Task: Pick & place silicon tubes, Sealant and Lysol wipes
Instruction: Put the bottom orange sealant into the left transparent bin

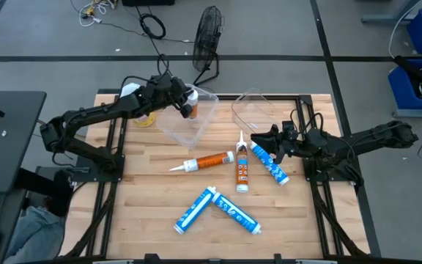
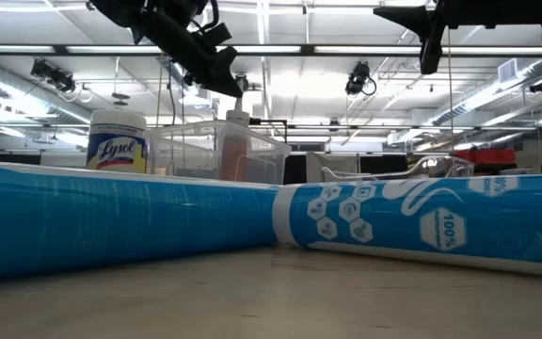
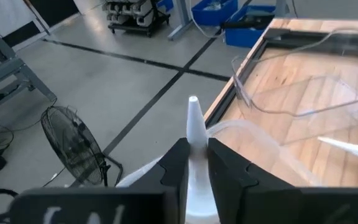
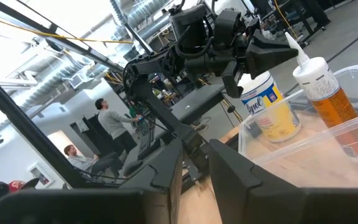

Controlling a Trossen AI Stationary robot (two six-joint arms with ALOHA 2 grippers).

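The left pincer is seen closed lightly about the white nozzle of an orange sealant tube, which is stood upright inside the clear bin near the tabletop's far edge; the Lysol wipes are stood just left of that bin. If the nozzle is let go off-balance, the tube could topple against the bin wall. The right pincer is held narrowly parted and empty above the tabletop's right side.

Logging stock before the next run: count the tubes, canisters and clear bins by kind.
Slim orange tubes: 3
Slim blue-white tubes: 3
Stout yellow Lysol canister: 1
Clear plastic bins: 2
Total: 9
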